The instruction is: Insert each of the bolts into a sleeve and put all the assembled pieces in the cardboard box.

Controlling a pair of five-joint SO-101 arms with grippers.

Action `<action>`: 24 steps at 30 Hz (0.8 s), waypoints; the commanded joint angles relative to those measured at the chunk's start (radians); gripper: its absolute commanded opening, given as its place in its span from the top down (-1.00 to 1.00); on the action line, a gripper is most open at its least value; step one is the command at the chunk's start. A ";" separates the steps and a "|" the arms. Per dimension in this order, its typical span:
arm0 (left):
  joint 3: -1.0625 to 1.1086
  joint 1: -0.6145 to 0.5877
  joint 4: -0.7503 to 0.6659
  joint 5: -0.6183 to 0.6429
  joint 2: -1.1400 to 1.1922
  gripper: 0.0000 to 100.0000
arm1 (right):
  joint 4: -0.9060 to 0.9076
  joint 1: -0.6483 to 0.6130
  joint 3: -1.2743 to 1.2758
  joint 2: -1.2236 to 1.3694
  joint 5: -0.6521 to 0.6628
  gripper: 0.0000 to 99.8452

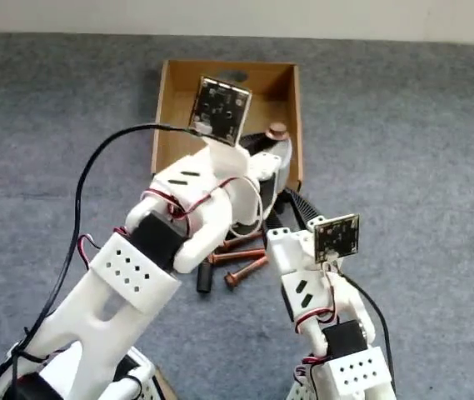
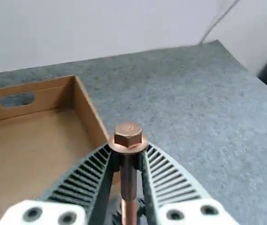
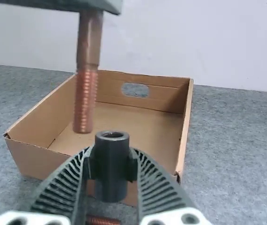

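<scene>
My left gripper (image 2: pixel 129 152) is shut on a copper bolt (image 2: pixel 129 137), held upright with its hex head up, over the right wall of the cardboard box (image 2: pixel 25 140). In the high view that gripper (image 1: pixel 274 152) hangs by the box's (image 1: pixel 162 125) right wall with the bolt head (image 1: pixel 277 131) on top. My right gripper (image 3: pixel 112 158) is shut on a dark sleeve (image 3: pixel 110 164), upright with its opening up, in front of the box (image 3: pixel 138 124). The bolt's threaded end (image 3: pixel 83 112) hangs just above and slightly beside the sleeve opening, not inside it.
Two or three loose copper bolts (image 1: pixel 245 268) and a dark sleeve (image 1: pixel 204 280) lie on the grey carpet between the arms, in front of the box. One copper bolt (image 3: pixel 102 220) lies under my right gripper. The box interior holds nothing.
</scene>
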 commanded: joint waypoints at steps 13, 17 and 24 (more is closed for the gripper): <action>0.329 0.005 -0.667 0.009 -0.038 0.98 | -0.025 0.013 0.022 -0.013 -0.011 0.98; 0.332 0.004 -0.680 0.009 -0.038 0.98 | -0.025 0.013 0.022 -0.013 -0.011 0.98; 0.245 0.005 -0.488 0.011 -0.039 0.98 | -0.025 0.013 0.022 -0.013 -0.011 0.98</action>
